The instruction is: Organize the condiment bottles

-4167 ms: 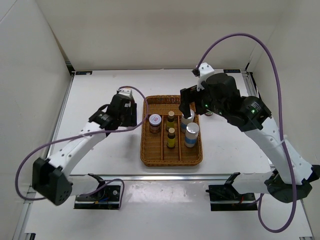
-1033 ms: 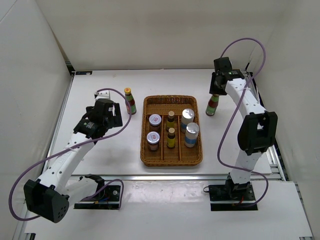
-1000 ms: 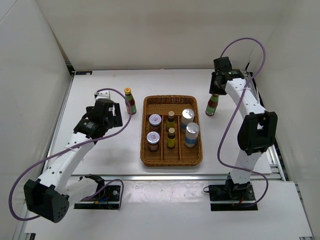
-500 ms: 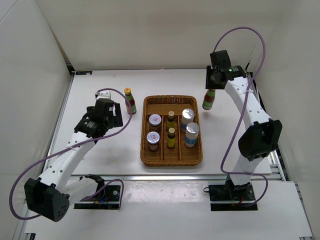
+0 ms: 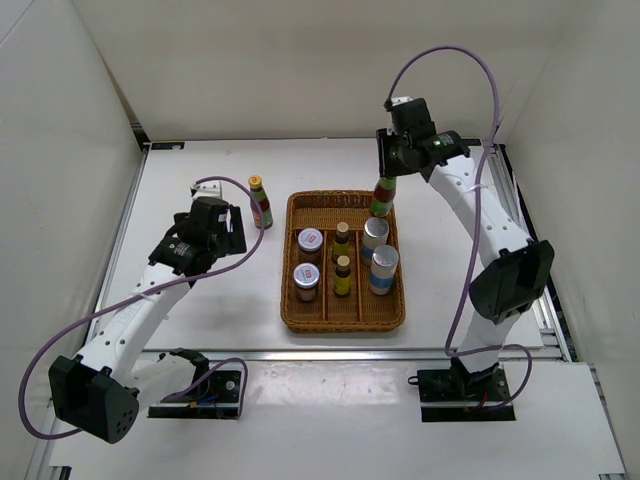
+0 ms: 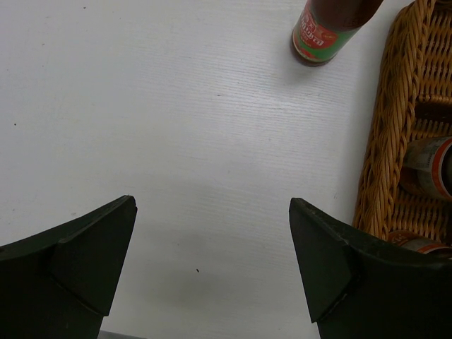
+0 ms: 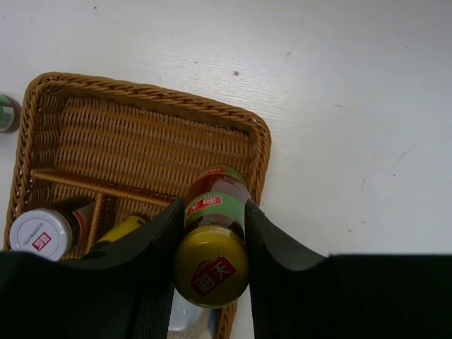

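Note:
My right gripper (image 5: 384, 180) is shut on a tall red-green bottle (image 5: 381, 198) with a yellow cap (image 7: 210, 265), held above the back right corner of the wicker tray (image 5: 292, 310). In the right wrist view the fingers (image 7: 164, 227) clamp the bottle's neck. A second tall bottle (image 5: 260, 201) stands on the table left of the tray. Inside the tray stand two white-lidded jars (image 5: 311, 241), two small brown bottles (image 5: 342, 237) and two silver-lidded shakers (image 5: 384, 263). My left gripper (image 5: 233, 232) is open above bare table, the second bottle (image 6: 326, 30) ahead of it.
The tray's rim (image 6: 393, 134) lies right of my left gripper, with a jar (image 6: 432, 167) just inside. The tray's back row (image 7: 141, 141) shows bare wicker with no dividers across it. White walls enclose the table on three sides.
My right gripper has lifted the tall bottle off the table right of the tray and carried it left, over the tray's back right corner. The left arm has moved left, away from the tray, and its gripper has opened wider.

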